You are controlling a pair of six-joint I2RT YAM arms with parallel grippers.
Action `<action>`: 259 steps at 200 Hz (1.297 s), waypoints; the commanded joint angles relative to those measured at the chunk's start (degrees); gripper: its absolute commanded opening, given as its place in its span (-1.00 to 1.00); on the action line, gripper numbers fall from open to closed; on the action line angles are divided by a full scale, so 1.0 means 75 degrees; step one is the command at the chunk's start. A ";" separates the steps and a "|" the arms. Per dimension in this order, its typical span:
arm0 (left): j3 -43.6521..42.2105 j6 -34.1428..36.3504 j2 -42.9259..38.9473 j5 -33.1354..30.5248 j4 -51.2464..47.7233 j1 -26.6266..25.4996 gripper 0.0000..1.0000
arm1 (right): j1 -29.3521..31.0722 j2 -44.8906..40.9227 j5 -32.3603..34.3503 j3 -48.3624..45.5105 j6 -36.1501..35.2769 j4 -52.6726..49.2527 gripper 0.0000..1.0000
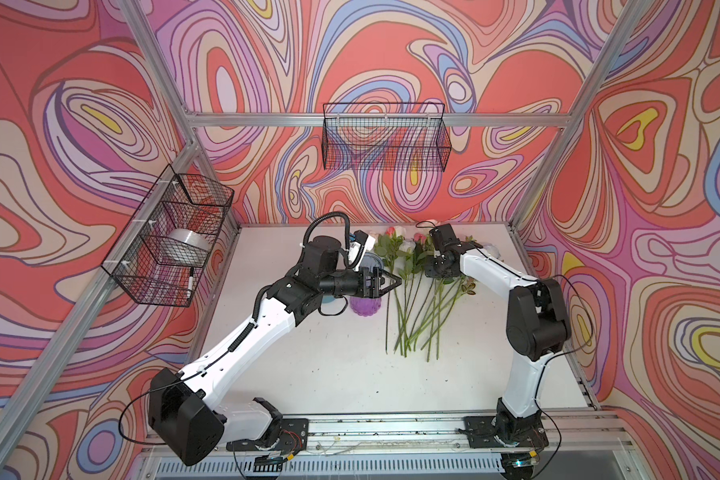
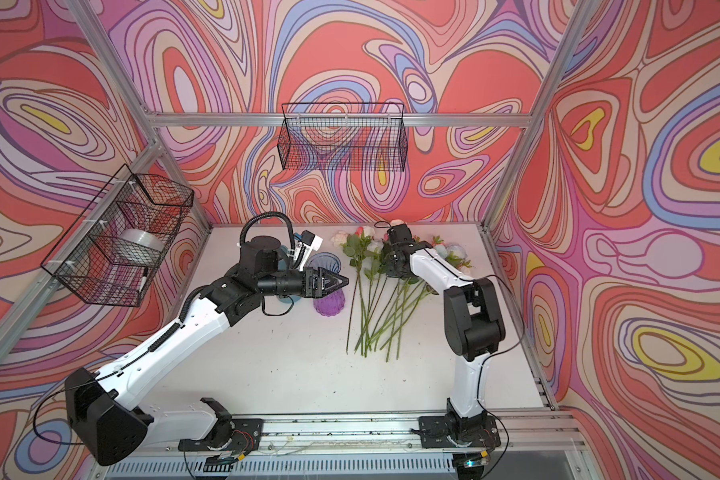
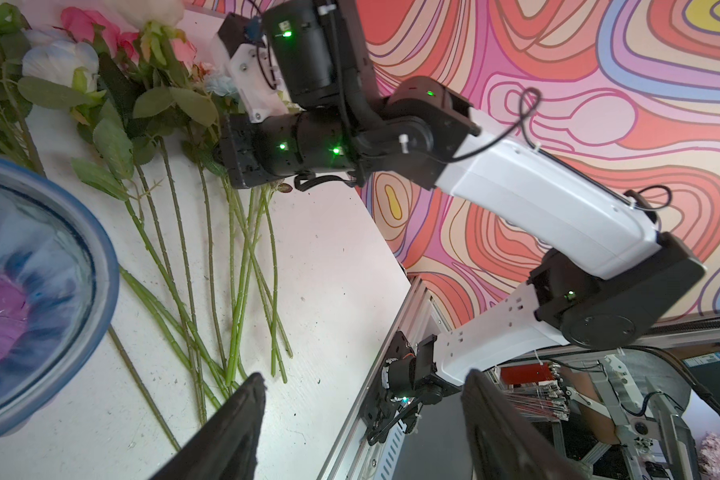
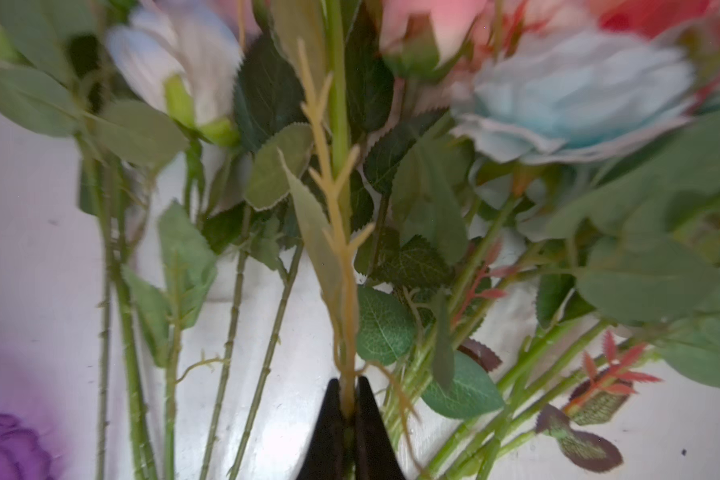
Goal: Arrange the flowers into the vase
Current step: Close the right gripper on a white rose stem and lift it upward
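- flowers point(image 1: 417, 297) lie in one loose bundle on the white surface point(image 1: 308, 374); heads twd the far wall, stem ends twd the arm bases; pink, white & light-blue blooms show in the right wrist view
- none looks to be in the vase point(image 1: 364, 306) yet; it stands just left of the bundle, blue rim, purple lower part, mouth up
- right claw point(image 4: 348, 384) is clenched on a pale stem point(image 4: 341, 232) low in the leafy part of the bundle; other stems & leaves crowd close on both sides
- left claw point(image 1: 395, 281) hangs released & empty above the vase, tips pointing at the bundle; wide gap btw its fingers point(image 3: 242, 415) in the left wrist view
- step, as I read it: first pick, grip just made, lift just begun
- next move prob calls for keeping the lift straight to free that stem from its neighbours w/o dragging them; then turn it stem-end down & carry it across to the vase mouth; left claw may need to clear off or steady the vase
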 commanded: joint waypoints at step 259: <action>-0.2048 0.1101 -0.3411 -0.6345 0.1480 0.1198 1.00 | 0.1760 -0.3708 -0.0912 0.0272 0.0184 0.5944 -1.00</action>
